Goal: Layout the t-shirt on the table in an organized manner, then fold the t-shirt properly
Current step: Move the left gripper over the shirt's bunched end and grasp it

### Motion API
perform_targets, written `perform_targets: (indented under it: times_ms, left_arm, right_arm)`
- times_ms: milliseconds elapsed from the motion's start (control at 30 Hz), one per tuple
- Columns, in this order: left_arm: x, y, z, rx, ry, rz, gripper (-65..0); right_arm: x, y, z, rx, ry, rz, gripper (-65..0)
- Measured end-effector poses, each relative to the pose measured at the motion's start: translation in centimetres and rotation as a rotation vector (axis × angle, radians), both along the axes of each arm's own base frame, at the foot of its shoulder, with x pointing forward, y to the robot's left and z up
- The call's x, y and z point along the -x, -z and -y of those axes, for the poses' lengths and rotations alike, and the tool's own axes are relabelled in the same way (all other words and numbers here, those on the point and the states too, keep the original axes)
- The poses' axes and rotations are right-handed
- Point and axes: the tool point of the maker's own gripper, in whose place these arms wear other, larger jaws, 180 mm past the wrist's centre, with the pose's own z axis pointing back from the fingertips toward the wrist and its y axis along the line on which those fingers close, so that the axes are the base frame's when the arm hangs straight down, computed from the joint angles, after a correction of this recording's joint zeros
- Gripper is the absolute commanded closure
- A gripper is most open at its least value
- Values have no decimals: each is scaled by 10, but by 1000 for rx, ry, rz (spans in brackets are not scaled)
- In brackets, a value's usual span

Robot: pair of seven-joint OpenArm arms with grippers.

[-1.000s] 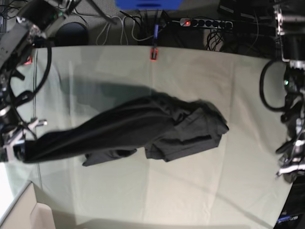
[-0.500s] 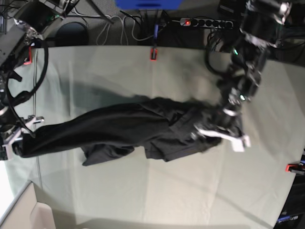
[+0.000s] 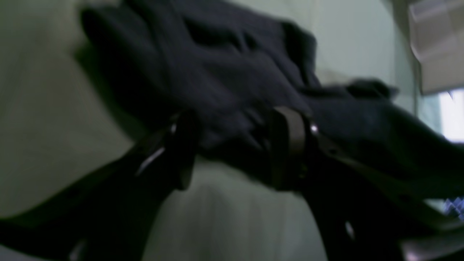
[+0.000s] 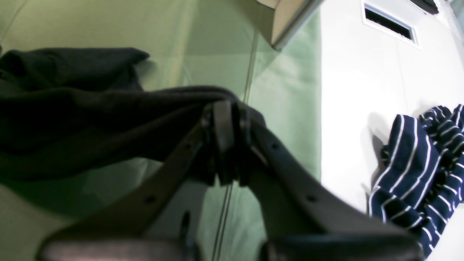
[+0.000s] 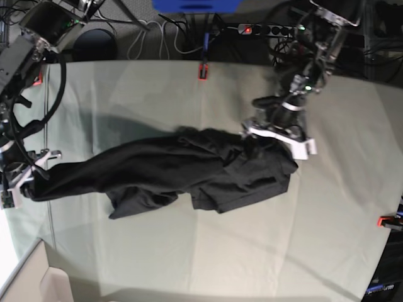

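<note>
The dark t-shirt lies bunched in a long band across the table. At its left end my right gripper holds it just off the table edge. The right wrist view shows this gripper shut, with a fold of the t-shirt pinched in it. My left gripper hovers over the shirt's crumpled right end. In the blurred left wrist view its fingers stand apart, and the gripper is open against the heaped t-shirt.
Red clamps sit at the far edge and the right edge. A power strip and cables lie behind the table. A cardboard box stands at the lower left. A navy striped cloth lies on the white tabletop.
My left arm swung in from the right side onto the shirt's right end, then shifted toward the far edge, its jaws now apart. The right gripper kept its hold on the left end.
</note>
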Motion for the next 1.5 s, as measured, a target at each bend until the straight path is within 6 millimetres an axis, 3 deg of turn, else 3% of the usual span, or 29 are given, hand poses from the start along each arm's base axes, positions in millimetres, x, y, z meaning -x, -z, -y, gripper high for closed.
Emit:
perform_targets:
  times_ms: [267,700,867,967,1067,1100,1233,1333,1500]
  left_arm:
    - [9,31,0,-3,-34,-82,-316]
    - [-24,14,-6,-11,-46,-19,-312]
    - [-22,15,-7,-13,-47,-23,-308]
    - [-23,15,-8,-14,-47,-22,-209]
    - [-21,20,-10,-19,-50,-36,-26]
    - [-20,24,-11,-24,-53,-44,0]
    - [-16,31,-23,-51,-53,-64,0]
    - [-22,20,-39,-73,-64,-35,-1]
    - [-53,-37,-94,-60,-217,117,-1]
  right_arm:
    - [1,1,0,0,-1,-1,0]
    - [3,3,0,0,0,-9,0]
    - [6,6,1,3,-2,-17,0]
    - [7,7,1,4,0,-23,0]
    - [6,7,1,3,-1,-21,0]
    - [6,7,1,4,0,-22,0]
    - [6,7,1,3,-1,-22,0]
    - [7,6,2,6,2,-22,0]
    - [7,6,3,6,3,-23,0]
